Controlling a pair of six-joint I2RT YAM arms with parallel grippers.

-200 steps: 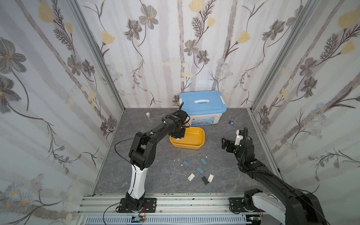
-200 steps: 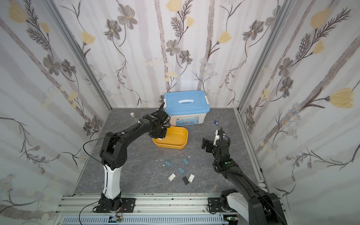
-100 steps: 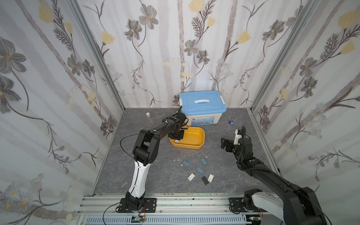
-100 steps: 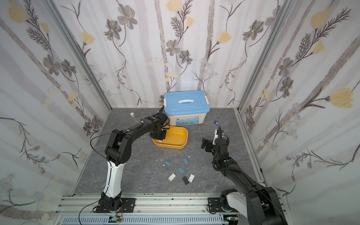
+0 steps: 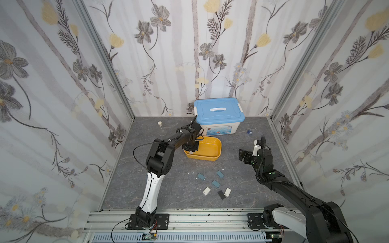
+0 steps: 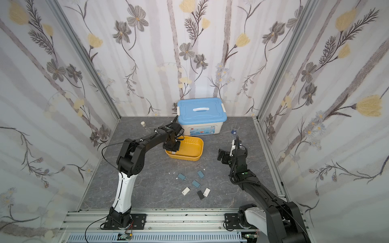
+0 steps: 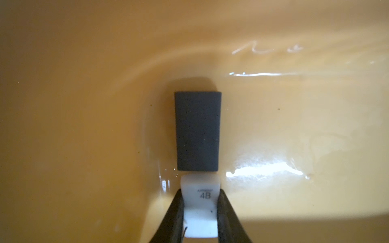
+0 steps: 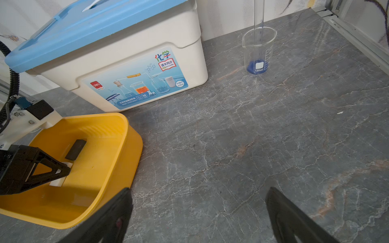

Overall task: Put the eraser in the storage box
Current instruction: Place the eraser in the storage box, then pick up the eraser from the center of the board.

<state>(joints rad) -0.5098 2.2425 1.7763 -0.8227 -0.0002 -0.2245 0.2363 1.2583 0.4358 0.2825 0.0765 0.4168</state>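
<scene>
My left gripper point(image 7: 200, 190) is shut on a white eraser point(image 7: 199, 216) marked 4B. It holds it low inside the yellow storage box point(image 5: 210, 156), at the box's left end in both top views. A dark grey eraser point(image 7: 197, 130) lies flat on the box floor point(image 7: 84, 105) just beyond the white one. The right wrist view shows the same grip, with the left fingers point(image 8: 61, 170) on the white eraser point(image 8: 56, 182) inside the box point(image 8: 117, 168). To the right of the box my right gripper point(image 5: 242, 154) hangs open over bare table point(image 8: 231, 136), with nothing between its fingers.
A white bin with a blue lid point(image 5: 219, 113) stands right behind the storage box. A beaker with blue liquid point(image 5: 250, 129) is at the back right and a small flask point(image 5: 161, 128) at the back left. Several loose erasers point(image 5: 215, 183) lie near the front.
My left gripper has sunk a little lower into the storage box with the white eraser in it. The right arm has hardly moved.
</scene>
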